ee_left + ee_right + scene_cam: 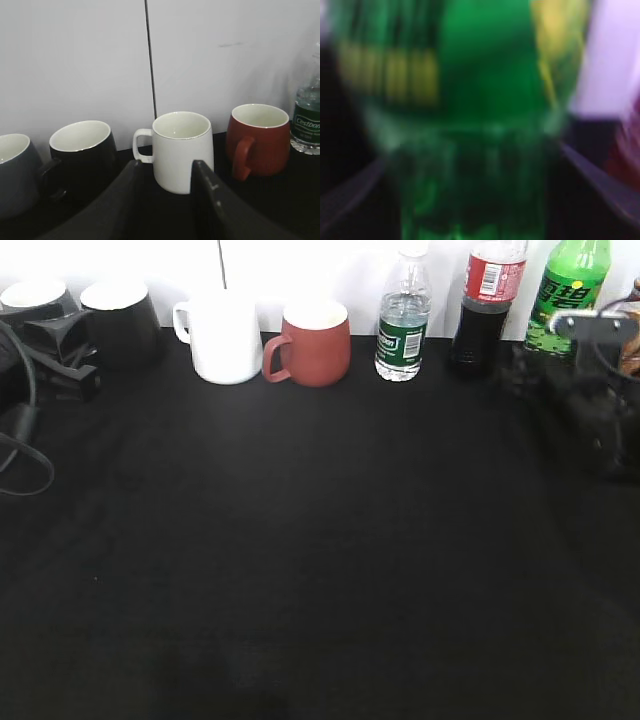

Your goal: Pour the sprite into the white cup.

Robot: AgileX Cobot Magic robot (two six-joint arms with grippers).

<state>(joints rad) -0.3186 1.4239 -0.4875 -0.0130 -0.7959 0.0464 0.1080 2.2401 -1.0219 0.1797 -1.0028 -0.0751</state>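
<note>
The sprite [565, 295], a green bottle with a green-and-yellow label, stands at the back right of the black table. My right gripper [590, 390] is right in front of it. In the right wrist view the blurred sprite [485, 100] fills the gap between the spread fingers of the right gripper [470, 165], which looks open around it. The white cup [225, 340] stands at the back left, handle to the left. In the left wrist view the white cup [182, 150] is just ahead of my open, empty left gripper [167, 167], which sits at the far left in the exterior view [70, 355].
A reddish-brown mug [315, 345] stands right of the white cup, a black mug [120, 320] and a grey mug [12, 170] left of it. A small water bottle [403, 325] and a cola bottle [487, 310] stand left of the sprite. A white wall is close behind.
</note>
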